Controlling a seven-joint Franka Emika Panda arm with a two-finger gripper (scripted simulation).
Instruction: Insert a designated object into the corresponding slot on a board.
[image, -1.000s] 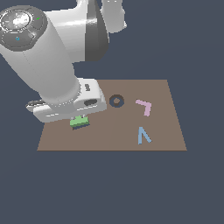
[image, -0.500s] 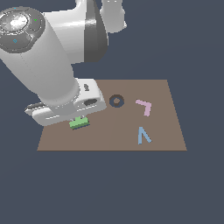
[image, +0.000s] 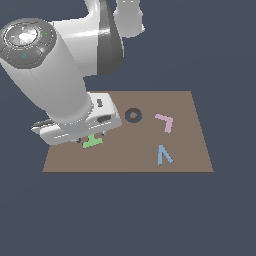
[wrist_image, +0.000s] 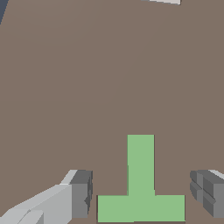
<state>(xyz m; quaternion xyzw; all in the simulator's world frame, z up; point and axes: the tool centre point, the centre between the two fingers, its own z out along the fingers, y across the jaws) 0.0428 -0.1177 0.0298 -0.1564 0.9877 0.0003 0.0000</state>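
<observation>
Your grey two-fingered pincer (wrist_image: 141, 194) stood wide, fingers (wrist_image: 81, 194) straddling the flat light-green T-shaped block (wrist_image: 140, 186) without touching it. The block lay on the brown square board (image: 185, 135), near its 9 o'clock edge in the exterior view.

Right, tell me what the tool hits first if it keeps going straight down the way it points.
Probably the green T: it lies flat on the board between the open tool's fingers, apparently untouched. Remaining height is unclear.
</observation>
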